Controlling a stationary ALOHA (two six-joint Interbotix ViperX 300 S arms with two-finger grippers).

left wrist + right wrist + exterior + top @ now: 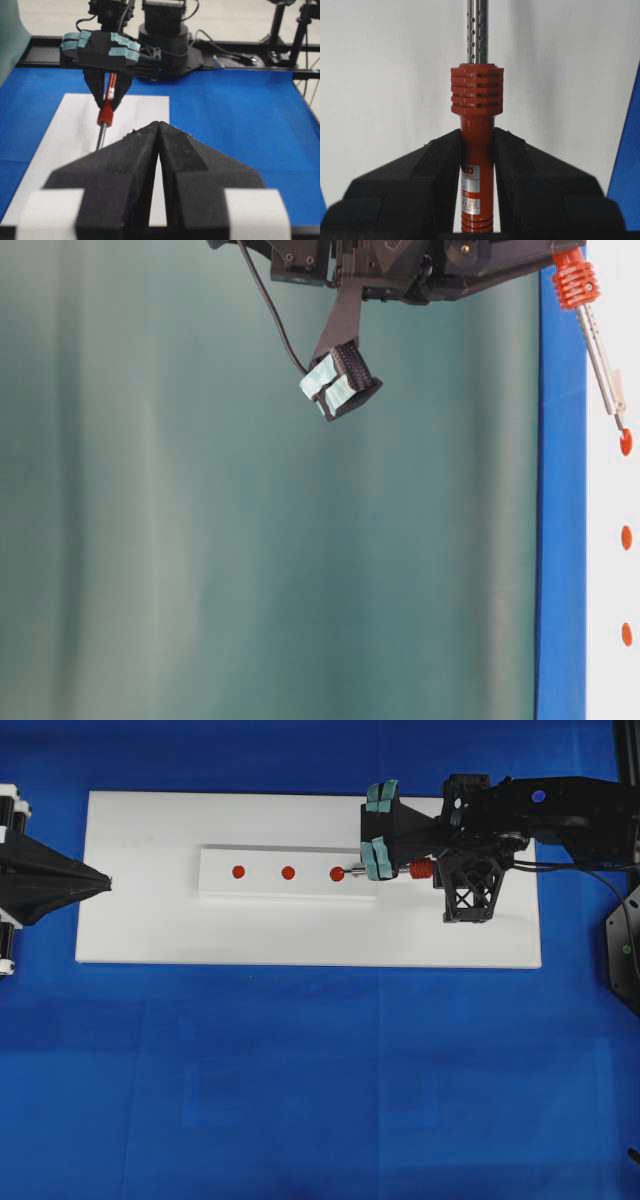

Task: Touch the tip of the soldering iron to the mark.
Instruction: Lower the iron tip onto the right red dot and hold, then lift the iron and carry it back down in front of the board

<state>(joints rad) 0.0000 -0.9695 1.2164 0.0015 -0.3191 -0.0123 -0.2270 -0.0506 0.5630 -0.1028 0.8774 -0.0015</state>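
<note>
Blue bench [300, 1070], white board [150, 920] on it, raised white strip [262, 888] with three red dots. Right gripper [477, 150] jaws clenched on soldering iron [476, 130] handle, shaft slanting down toward rightmost mark [337, 874]. Tip at mark's edge; contact looks made or nearly so, cannot confirm. Left gripper [158, 165] jaws shut, holding nothing, idle at board's left end. Judgement: task at final touch.

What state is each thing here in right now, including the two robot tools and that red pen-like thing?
Right tool: shut on the soldering iron's red handle.
Soldering iron: held, shaft sloping down, tip at the nearest red mark.
Other two red marks: untouched, apart from the tip.
Left tool: shut, holding nothing, at the white board's far end.
</note>
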